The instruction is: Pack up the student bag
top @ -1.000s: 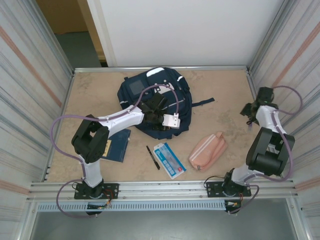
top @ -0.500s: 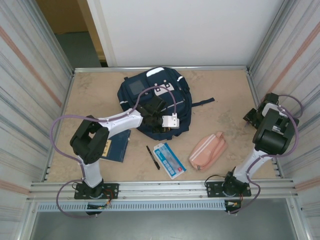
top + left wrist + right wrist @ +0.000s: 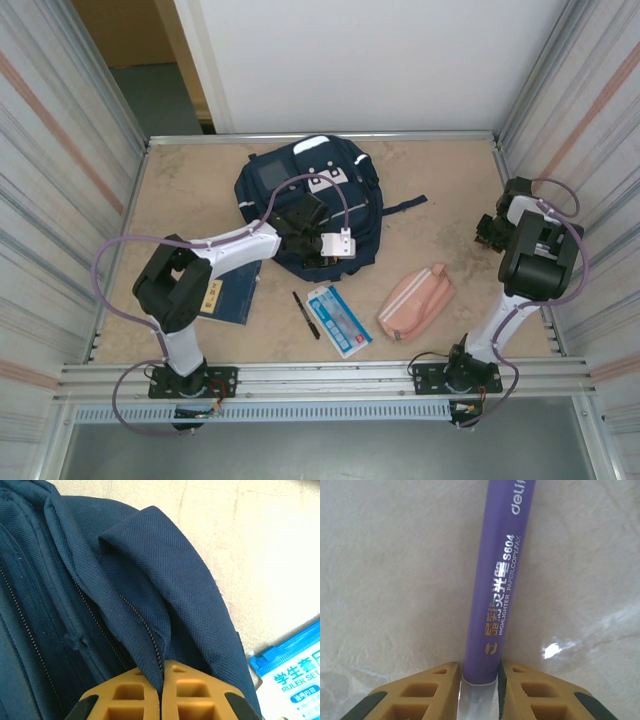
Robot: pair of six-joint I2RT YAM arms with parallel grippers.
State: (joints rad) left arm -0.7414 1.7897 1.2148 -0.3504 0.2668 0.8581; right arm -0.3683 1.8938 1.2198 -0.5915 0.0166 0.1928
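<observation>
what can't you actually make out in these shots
- Inside of the student bag: in the top view the left arm crosses its opening; in the left wrist view folded fabric covers it.
- Dark notebook: top view, partly under the left arm, cover too small to read.
- Ruler packet: left wrist view, cut off by the right edge.
- Purple highlighter: right wrist view, far end cut off by the upper edge.
</observation>
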